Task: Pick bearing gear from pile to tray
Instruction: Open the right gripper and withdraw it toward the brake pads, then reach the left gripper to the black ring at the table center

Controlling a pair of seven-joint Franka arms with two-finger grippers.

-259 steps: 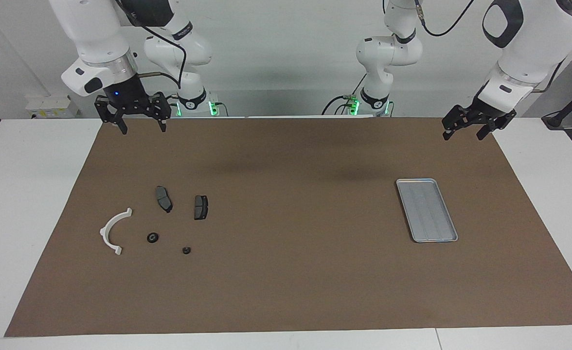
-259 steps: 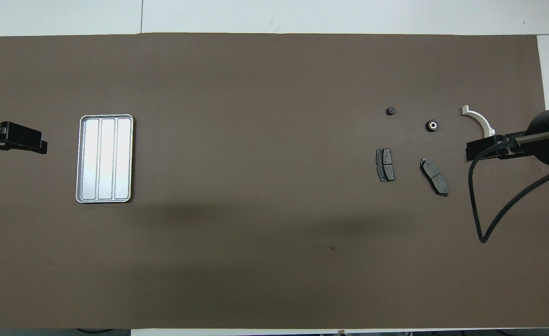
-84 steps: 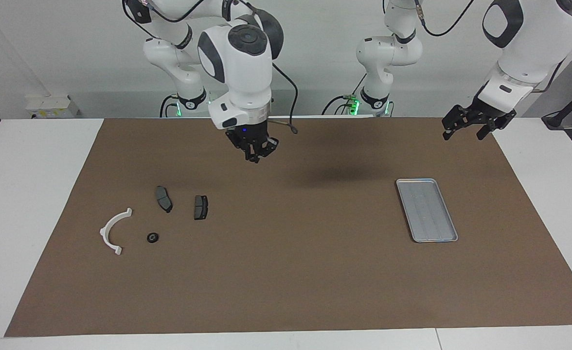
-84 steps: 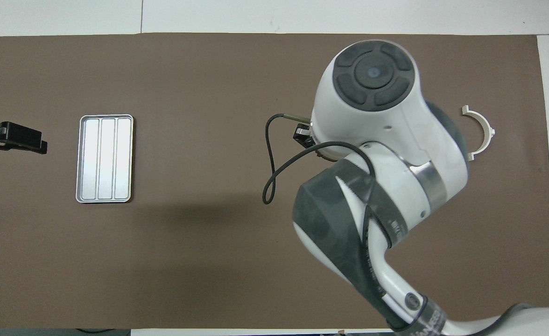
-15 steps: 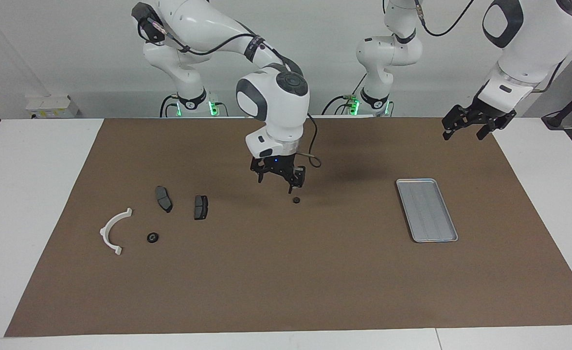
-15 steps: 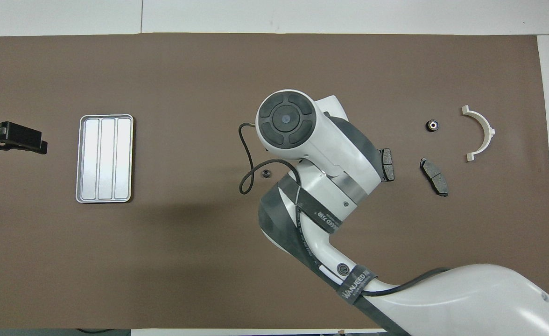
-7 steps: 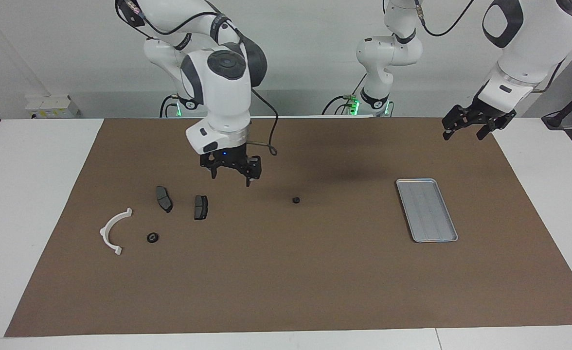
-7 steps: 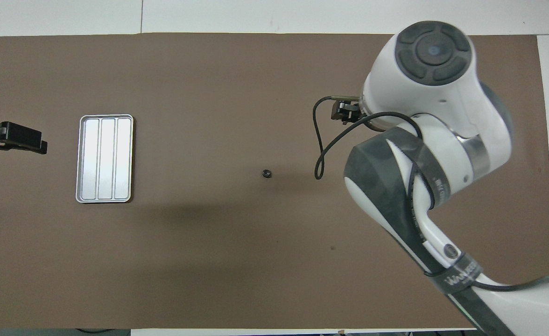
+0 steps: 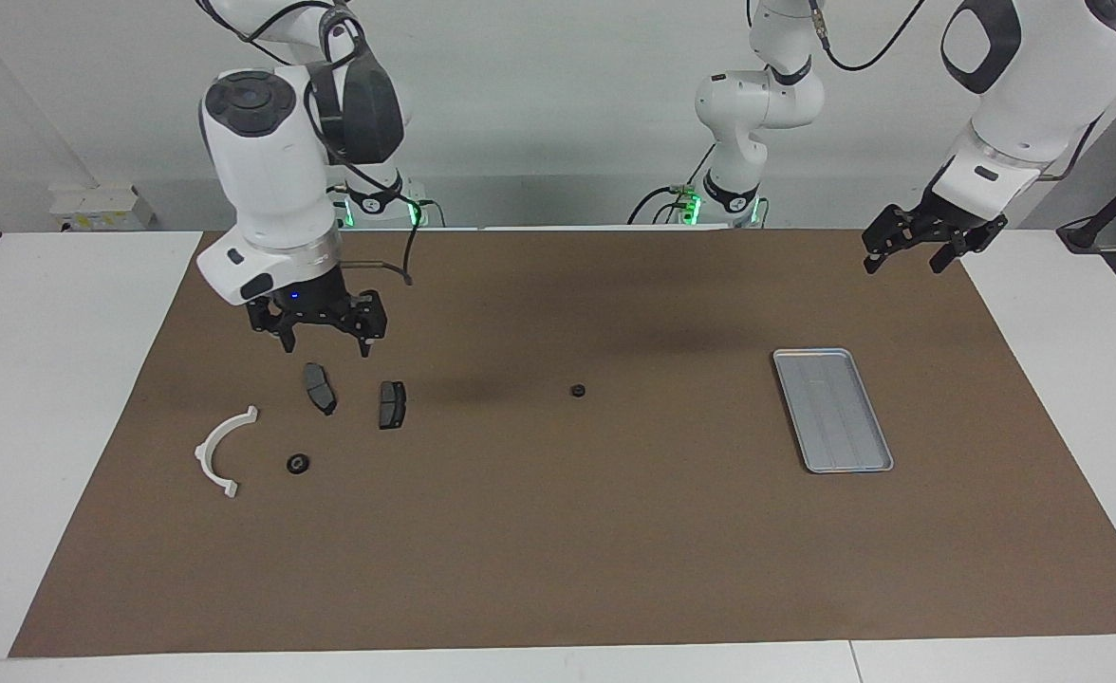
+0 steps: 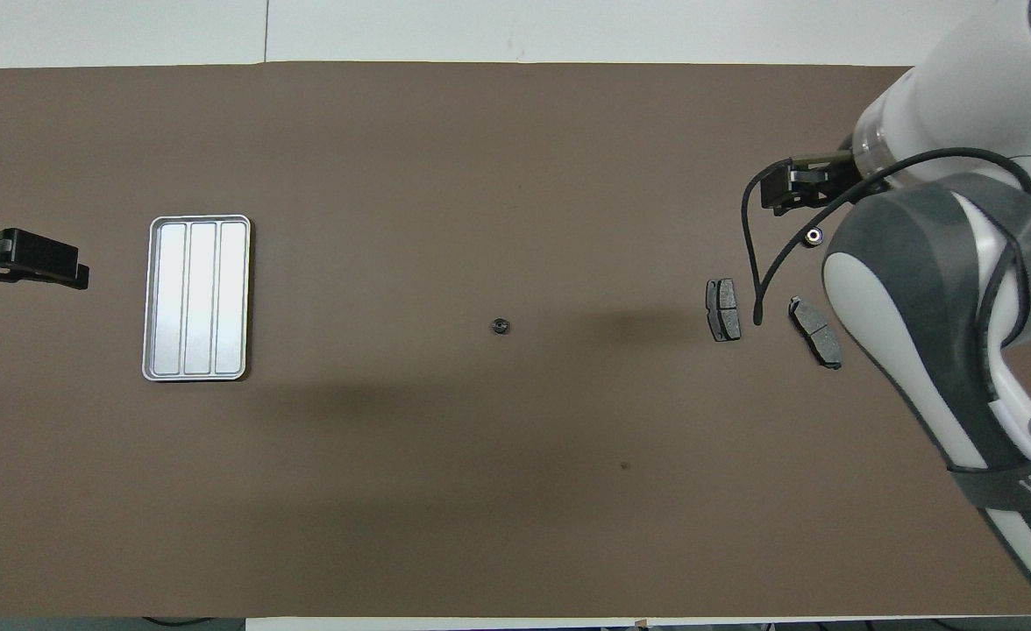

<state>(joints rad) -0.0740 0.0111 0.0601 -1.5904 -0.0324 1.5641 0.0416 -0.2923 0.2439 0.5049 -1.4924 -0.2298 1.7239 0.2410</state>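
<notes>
A small black round gear lies alone mid-mat, between the pile and the tray; it also shows in the overhead view. The pile at the right arm's end holds a white half-ring, two dark brake pads and one black round piece. My right gripper is open and empty, hovering over the brake pads. The silver ridged tray lies empty toward the left arm's end. My left gripper waits open in the air over the mat's edge by that end.
A brown mat covers most of the white table. In the overhead view the right arm hides the half-ring; the brake pads, the tray and the left gripper show.
My right gripper has left the small black gear lying mid-mat and swung back, open and empty, to over the pile. The left arm has not moved.
</notes>
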